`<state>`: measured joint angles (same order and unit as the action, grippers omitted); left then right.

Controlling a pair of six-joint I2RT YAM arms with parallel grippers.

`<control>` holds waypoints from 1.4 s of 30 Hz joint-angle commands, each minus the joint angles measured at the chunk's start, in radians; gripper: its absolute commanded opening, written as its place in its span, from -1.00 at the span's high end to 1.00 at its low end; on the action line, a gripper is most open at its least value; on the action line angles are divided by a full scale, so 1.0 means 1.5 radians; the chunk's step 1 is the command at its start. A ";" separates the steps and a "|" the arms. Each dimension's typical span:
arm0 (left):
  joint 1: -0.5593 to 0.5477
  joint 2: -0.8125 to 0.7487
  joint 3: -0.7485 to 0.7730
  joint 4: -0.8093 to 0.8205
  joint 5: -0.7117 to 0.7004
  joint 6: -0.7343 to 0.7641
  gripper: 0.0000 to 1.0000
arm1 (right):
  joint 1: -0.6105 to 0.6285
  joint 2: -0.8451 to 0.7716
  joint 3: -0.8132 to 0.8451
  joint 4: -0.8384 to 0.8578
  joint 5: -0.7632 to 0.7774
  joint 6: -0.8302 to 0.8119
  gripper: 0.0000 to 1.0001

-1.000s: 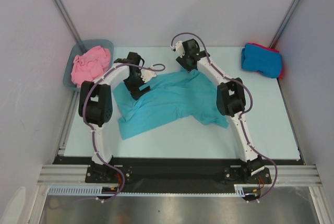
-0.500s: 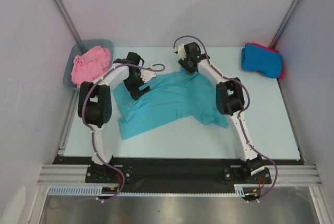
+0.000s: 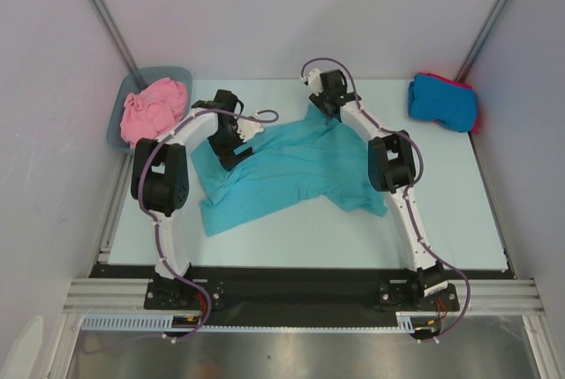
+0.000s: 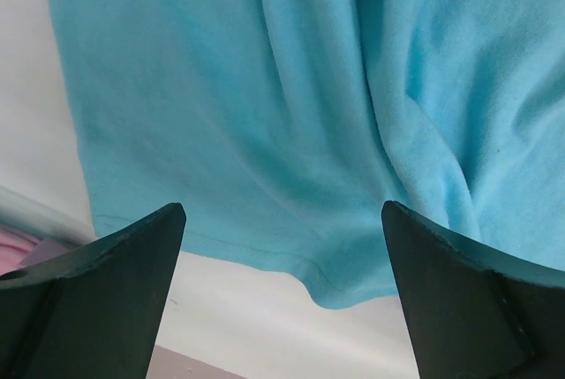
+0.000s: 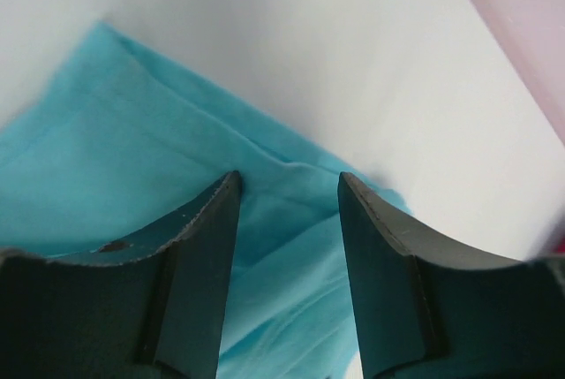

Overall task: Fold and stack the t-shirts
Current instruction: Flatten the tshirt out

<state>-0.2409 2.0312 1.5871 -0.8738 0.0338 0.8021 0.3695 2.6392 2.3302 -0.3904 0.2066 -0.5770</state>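
Pale table (image 3: 459, 220) bears teal t-shirt (image 3: 282, 176); red t-shirt (image 3: 475, 121) mostly hidden beneath blue t-shirt (image 3: 441, 101).

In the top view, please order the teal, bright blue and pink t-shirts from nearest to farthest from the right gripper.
From the right gripper:
1. Teal t-shirt: directly under it.
2. Bright blue t-shirt: folded, far right corner.
3. Pink t-shirt: in the tub, far left.

The pale counter (image 3: 441, 211) is viewed whole from above its near edge, looking steeply down. The crumpled teal cloth t-shirt (image 3: 282, 167) at mid-counter is shared by both wrist views, taken close above it between dark fingers (image 4: 97, 299).
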 commanded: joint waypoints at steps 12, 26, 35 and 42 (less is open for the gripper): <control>-0.004 -0.072 -0.034 0.003 -0.011 0.001 -1.00 | -0.140 0.042 -0.036 0.029 0.080 -0.084 -0.06; -0.014 -0.095 -0.047 0.014 -0.044 0.006 -1.00 | -0.134 -0.021 -0.052 0.026 0.080 -0.091 -0.29; -0.012 -0.113 -0.008 0.138 -0.087 0.011 -0.99 | -0.109 -0.224 -0.043 -0.174 -0.075 0.024 -0.66; -0.001 -0.078 0.037 0.191 -0.054 -0.001 -1.00 | -0.152 -0.353 -0.188 -0.310 -0.213 0.032 -0.58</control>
<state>-0.2523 1.9369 1.5963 -0.6636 -0.0738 0.8108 0.1898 2.2158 2.1605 -0.7162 -0.0074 -0.5495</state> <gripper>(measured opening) 0.996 0.803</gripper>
